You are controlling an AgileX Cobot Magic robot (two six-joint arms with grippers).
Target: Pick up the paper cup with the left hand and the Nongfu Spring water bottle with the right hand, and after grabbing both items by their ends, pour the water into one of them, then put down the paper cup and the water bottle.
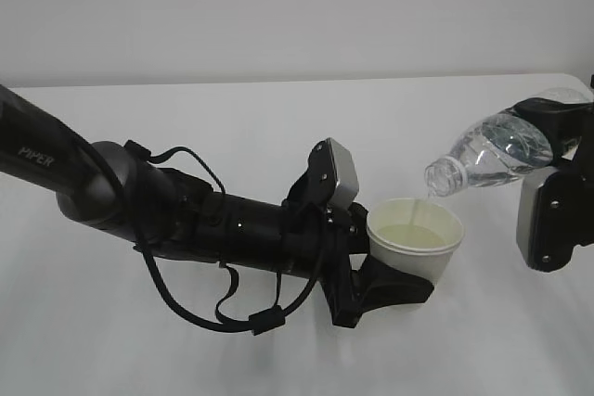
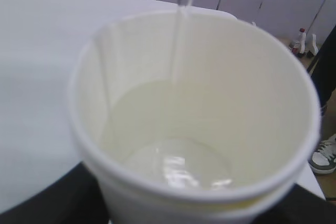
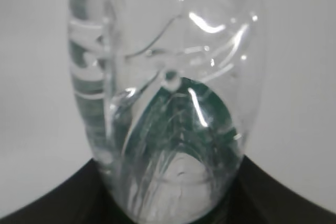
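The white paper cup (image 1: 415,236) is held upright above the table, with my left gripper (image 1: 394,271) shut on its lower part. Pale water (image 2: 173,145) lies in the cup's bottom, and a thin stream falls into it from above. The clear Nongfu Spring water bottle (image 1: 492,155) is tilted with its open mouth just over the cup's rim. My right gripper (image 1: 561,150) is shut on the bottle's middle at the right edge. In the right wrist view the bottle (image 3: 163,93) fills the middle, with green label colour showing through it.
The white table (image 1: 278,118) stretches behind and around both arms. Loose black cables (image 1: 186,285) hang under the left arm. In the left wrist view a floor area with a shoe (image 2: 325,156) lies beyond the table's far right edge.
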